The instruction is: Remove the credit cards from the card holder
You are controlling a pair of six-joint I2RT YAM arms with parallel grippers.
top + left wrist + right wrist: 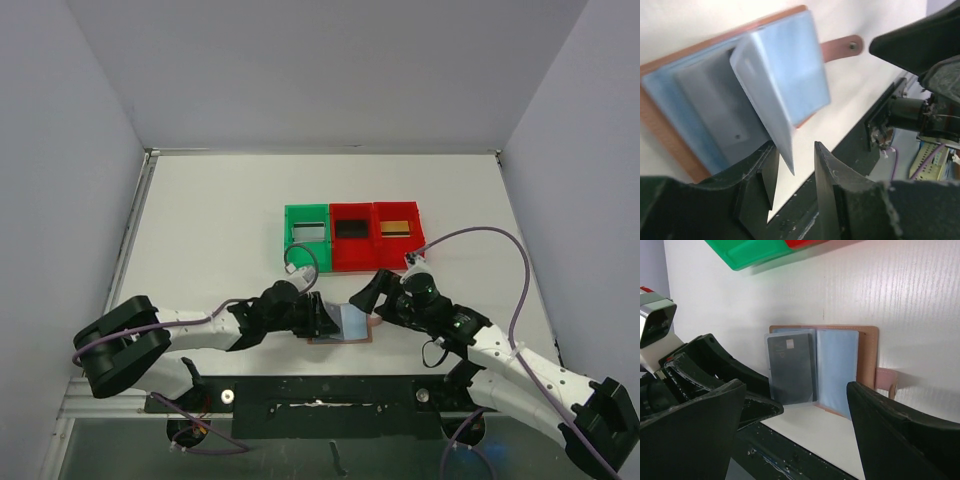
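Card holder (837, 365) lies open and flat on the table (220, 230), close to the front edge and right between your two arms. Looks to me like you're on the last stretch. A silver card (308, 232) sits in the green bin (290, 240), a black card (351, 228) in the middle red bin (351, 262) and a gold card (396, 228) in the right red bin (396, 256). But a dark card (790, 370) with a chip is still tucked in the pocket on your left arm's side. Your left gripper (795, 150) is down low at that side with its fingers partly apart. The corner of a lifted blue-grey pocket flap (785, 85) stands loose between them, so nothing's actually pinched. Your right gripper (796, 385) hovers over the side with the strap tab (886, 380), fingers spread wide and empty. My guess for the next move: pin the leather with one gripper so it doesn't skate around. Then catch the exposed edge of that dark card with the other and slide it straight out along the pocket. Thin card in a snug sleeve, so expect a fiddly pinch.
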